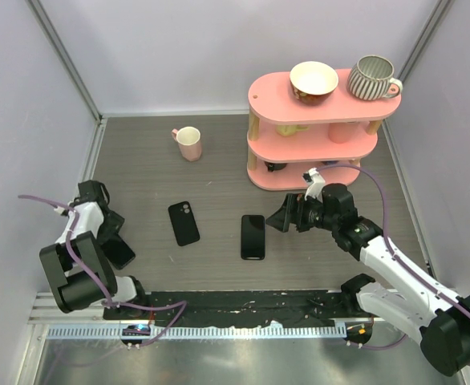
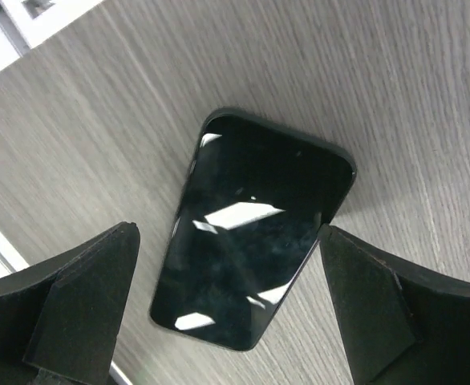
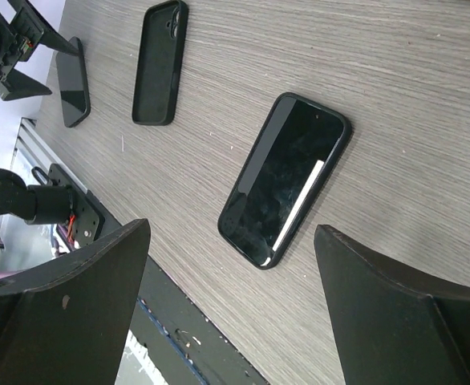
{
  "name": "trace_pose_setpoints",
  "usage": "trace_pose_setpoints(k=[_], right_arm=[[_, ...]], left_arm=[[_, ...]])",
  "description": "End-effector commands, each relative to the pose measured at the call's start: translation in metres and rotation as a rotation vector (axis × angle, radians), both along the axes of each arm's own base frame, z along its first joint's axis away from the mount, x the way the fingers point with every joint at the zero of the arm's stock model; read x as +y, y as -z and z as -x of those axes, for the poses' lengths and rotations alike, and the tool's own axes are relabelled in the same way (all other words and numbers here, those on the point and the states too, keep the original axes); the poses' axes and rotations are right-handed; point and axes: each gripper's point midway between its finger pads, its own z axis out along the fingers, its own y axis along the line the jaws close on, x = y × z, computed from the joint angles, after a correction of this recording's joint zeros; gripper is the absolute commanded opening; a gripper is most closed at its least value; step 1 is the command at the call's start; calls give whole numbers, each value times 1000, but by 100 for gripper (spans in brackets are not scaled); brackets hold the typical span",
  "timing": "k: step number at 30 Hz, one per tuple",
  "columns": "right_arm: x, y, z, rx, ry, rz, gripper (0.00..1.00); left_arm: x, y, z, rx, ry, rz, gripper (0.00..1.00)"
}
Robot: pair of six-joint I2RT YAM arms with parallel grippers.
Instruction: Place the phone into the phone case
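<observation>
While both arms hang low over the grey wood-grain table point(image 1: 219, 160), the phone point(image 1: 253, 237) lies flat near the middle of it, screen up: a glossy black slab with rounded corners and a slim dark rim, its glass throwing back a bright streak of light in the right wrist view. Just to its left, apart from it with bare table between, lies the phone case point(image 1: 184, 223), a matte black shell of about the same outline, slightly tilted. From the right wrist it shows its hollow side up, with a raised lip all round and a small camera opening near one far corner. The right gripper point(image 1: 281, 218) hovers just right of the phone with its jaws spread wide and nothing between them, clear of the glass. A second phone point(image 2: 251, 241), much like the first in gloss and shape, lies at the left side of the table, well apart from the case. The left gripper point(image 2: 228, 233) straddles it with jaws wide, one finger on each long side. Whether the finger at the phone's edge touches it cannot be told. A pink mug point(image 1: 189, 143) stands farther back, and a pink shelf point(image 1: 311, 152) stands at the far right.
</observation>
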Motion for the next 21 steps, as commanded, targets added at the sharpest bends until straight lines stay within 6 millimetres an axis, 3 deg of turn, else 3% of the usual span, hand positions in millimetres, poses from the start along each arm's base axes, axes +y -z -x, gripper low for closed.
trace_pose_setpoints(k=[1, 6, 12, 21], right_arm=[[3, -31, -2, -76, -21, -33, 89], [-2, -36, 1, -108, -1, -36, 89], [-2, -38, 3, -107, -9, -37, 89], [-2, -38, 2, -113, -8, -34, 90]], left_arm=[[-1, 6, -20, -129, 20, 86, 100], [4, 14, -13, -103, -7, 100, 100], [-8, 17, -27, -158, 57, 169, 100], [-17, 17, -30, -181, 95, 198, 100]])
